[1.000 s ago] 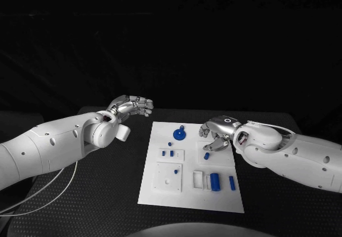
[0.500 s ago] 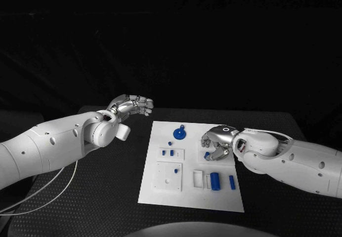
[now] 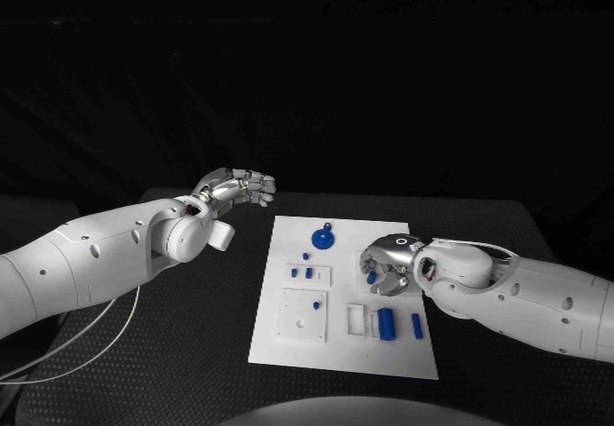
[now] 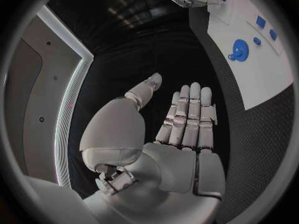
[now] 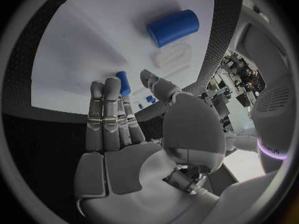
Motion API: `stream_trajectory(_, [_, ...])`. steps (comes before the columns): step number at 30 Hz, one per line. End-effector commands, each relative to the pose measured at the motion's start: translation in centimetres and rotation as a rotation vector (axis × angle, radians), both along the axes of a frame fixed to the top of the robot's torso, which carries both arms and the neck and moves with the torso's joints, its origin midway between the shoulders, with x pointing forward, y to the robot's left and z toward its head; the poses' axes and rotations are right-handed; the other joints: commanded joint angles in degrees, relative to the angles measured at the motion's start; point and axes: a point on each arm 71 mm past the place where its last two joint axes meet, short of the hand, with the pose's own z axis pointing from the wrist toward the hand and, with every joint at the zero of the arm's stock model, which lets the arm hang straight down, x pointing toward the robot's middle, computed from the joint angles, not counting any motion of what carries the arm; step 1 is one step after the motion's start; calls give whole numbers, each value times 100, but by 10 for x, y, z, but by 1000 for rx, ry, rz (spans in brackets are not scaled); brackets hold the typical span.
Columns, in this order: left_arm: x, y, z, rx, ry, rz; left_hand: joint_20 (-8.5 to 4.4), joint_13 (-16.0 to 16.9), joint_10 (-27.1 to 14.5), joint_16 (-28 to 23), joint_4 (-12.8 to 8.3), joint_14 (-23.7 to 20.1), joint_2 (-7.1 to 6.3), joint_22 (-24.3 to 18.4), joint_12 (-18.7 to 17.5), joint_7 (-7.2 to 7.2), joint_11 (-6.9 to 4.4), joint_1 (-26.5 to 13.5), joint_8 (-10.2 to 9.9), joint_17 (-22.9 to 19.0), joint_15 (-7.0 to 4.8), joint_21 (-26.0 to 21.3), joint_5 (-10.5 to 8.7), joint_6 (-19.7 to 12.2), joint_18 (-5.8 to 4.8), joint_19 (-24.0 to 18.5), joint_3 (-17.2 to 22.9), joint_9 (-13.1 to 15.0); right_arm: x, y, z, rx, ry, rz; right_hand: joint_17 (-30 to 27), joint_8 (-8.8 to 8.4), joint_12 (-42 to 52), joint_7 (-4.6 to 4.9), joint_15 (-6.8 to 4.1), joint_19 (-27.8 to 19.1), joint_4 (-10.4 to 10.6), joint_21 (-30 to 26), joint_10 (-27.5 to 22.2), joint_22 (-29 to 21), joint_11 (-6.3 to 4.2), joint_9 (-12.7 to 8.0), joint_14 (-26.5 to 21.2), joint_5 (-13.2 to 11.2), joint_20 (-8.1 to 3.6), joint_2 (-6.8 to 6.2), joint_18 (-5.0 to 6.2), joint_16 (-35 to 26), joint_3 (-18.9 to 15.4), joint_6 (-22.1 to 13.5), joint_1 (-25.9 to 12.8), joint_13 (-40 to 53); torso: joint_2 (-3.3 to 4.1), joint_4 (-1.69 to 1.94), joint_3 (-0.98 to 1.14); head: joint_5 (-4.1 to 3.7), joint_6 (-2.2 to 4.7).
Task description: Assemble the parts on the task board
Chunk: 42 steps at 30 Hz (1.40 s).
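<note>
Head view: the right robot hand (image 3: 388, 264) hovered low over the right side of the board (image 3: 288, 342), fingers curled down around a small blue peg (image 3: 373, 277); whether it actually gripped the peg could not be told from here. At 12 o'clock on the board lay a blue disc (image 3: 321, 239); toward 5 o'clock sat a blue cylinder (image 3: 387, 325) beside a slim pin (image 3: 417, 327). The left robot hand (image 3: 238, 189) hung off the board at 10 o'clock over the counter (image 3: 153, 355), fingers curled in, nothing in it.

Left wrist view: that hand (image 4: 187, 115) showed fingers straighter, close together, empty; the disc (image 4: 239, 50) lay well apart.

Right wrist view: the fingertips (image 5: 112, 84) and thumb flanked the peg (image 5: 123, 82), touching or nearly so; contact stayed unclear. The cylinder (image 5: 172, 27) lay beyond.

The peg looked light, rigid and smooth, probably slippery; a pinch across its sides at mid-length seemed best. Its seat beneath the palm was hidden.
</note>
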Motion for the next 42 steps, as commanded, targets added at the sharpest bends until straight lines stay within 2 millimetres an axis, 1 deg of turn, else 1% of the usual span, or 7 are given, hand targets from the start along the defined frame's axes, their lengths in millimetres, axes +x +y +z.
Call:
stream_trajectory(1, [0,-3,1,-15,-2,-13,5,-7,7,-31,26,51,22,8,5,11,16,17,36,8,8,-33,19,-25,96,46,-2,-5,-1,1,-1,-25,-8,14,4,70,68,-32,-59,43,59,60,127,103,-25,26,6,-26,-26,40,49,87,174,105,134,6,0,-4,2,-11,-17])
stream_trajectory(12, [0,-2,1,-15,-2,-13,5,-10,9,-36,32,52,30,10,5,11,15,14,39,14,8,-36,20,-25,96,48,-2,-6,1,1,0,-28,-44,10,134,230,215,-156,-169,141,191,199,441,117,-140,91,55,-26,-81,404,49,331,507,382,223,62,-2,1,-1,-23,-10])
stream_trajectory(24, [0,-2,1,-14,0,-12,5,-14,10,-41,35,53,36,13,5,11,13,16,40,20,7,-39,20,-25,96,48,-1,-8,3,-2,0,-48,-71,3,184,273,257,-204,-214,129,84,272,555,113,-186,105,33,-26,-109,439,49,416,666,482,249,93,1,-4,1,-21,-37])
stream_trajectory(30, [0,-3,1,-15,1,-15,5,-16,10,-44,36,52,36,14,4,11,13,16,41,23,7,-41,20,-27,95,47,-1,-8,3,0,1,-34,-86,9,194,274,257,-208,-217,120,17,293,567,110,-190,105,29,-26,-111,451,49,438,716,493,293,98,-2,-7,3,-26,-13])
stream_trajectory(31, [0,-3,1,-15,1,-14,5,-16,10,-45,36,52,36,14,4,11,13,16,41,24,8,-41,20,-27,95,47,-1,-9,2,1,2,-27,-95,15,201,288,271,-219,-228,130,-15,307,598,110,-201,111,40,-26,-120,516,49,454,765,519,353,107,-1,-5,4,-27,-8])
stream_trajectory(37, [0,-3,1,-16,1,-15,5,-18,9,-48,38,52,37,15,4,11,13,15,41,26,8,-43,19,-28,95,48,-1,-9,0,6,6,12,-124,28,287,372,364,-287,-304,261,-95,442,793,118,-278,149,136,-26,-172,607,49,601,855,693,419,169,0,-3,3,-31,-11])
stream_trajectory(42, [1,-3,1,-15,1,-13,5,-19,9,-50,38,52,39,15,4,11,13,16,41,28,8,-44,19,-29,95,47,-1,-10,-3,6,11,40,-141,34,384,415,414,-333,-358,350,-124,571,910,121,-333,177,169,-26,-230,617,49,743,899,800,400,222,0,-2,4,-38,46])
